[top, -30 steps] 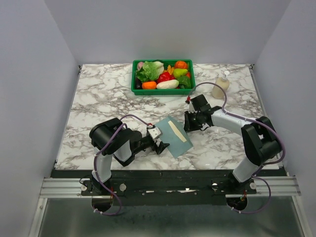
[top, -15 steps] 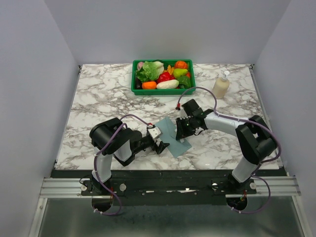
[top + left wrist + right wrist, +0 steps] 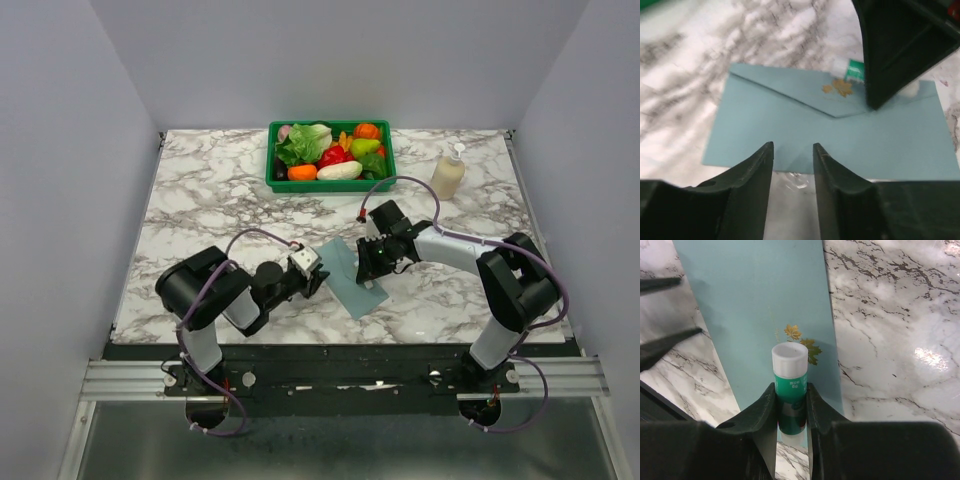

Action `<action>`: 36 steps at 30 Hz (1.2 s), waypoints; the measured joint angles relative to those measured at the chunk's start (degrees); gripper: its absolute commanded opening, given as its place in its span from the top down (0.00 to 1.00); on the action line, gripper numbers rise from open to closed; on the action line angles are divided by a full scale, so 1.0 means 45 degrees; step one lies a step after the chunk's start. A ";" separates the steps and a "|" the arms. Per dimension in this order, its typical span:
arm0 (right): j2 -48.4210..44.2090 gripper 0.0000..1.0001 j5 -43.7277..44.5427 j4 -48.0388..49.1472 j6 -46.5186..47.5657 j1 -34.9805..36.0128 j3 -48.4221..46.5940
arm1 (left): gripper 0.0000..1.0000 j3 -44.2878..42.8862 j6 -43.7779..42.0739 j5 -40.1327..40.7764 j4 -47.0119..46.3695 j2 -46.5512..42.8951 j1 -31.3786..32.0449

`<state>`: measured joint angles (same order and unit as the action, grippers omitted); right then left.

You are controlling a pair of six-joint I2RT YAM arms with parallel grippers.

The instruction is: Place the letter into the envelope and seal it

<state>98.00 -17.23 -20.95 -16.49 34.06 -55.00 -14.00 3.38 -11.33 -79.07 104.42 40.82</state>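
Top external, left arm: folded low, reaching right; left gripper (image 3: pixel 318 282) empty, fingers narrowly apart, at the edge of the envelope (image 3: pixel 345 277).
Envelope: flat on table (image 3: pixel 200 190), flap folded down.
Right arm: stretched leftward; right gripper (image 3: pixel 790 388) clamps glue stick (image 3: pixel 789 360), clear only in right wrist view, beside gold mark (image 3: pixel 802 342).
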 measured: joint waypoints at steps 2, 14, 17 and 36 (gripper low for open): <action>0.0000 0.99 0.0005 0.0010 -0.0010 0.0000 0.0005 | 1.00 -0.0078 0.0000 0.0389 0.0447 -0.0869 -0.0024; 0.0015 0.99 0.0000 0.0155 -0.0253 0.0000 0.0049 | 1.00 -0.3735 -0.0175 0.0345 0.2744 -0.1156 -0.0053; 0.0015 0.99 0.0000 0.0170 -0.0325 0.0000 0.0058 | 1.00 -0.3837 -0.0165 0.0306 0.3133 -0.0447 -0.0044; 0.0034 0.99 -0.0005 0.0253 -0.0554 0.0000 0.0058 | 1.00 -0.3521 -0.0044 0.0034 0.3381 0.0593 0.0695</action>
<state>98.15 -17.26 -19.81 -18.98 34.06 -54.74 -29.85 3.18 -11.18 -63.86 107.09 43.94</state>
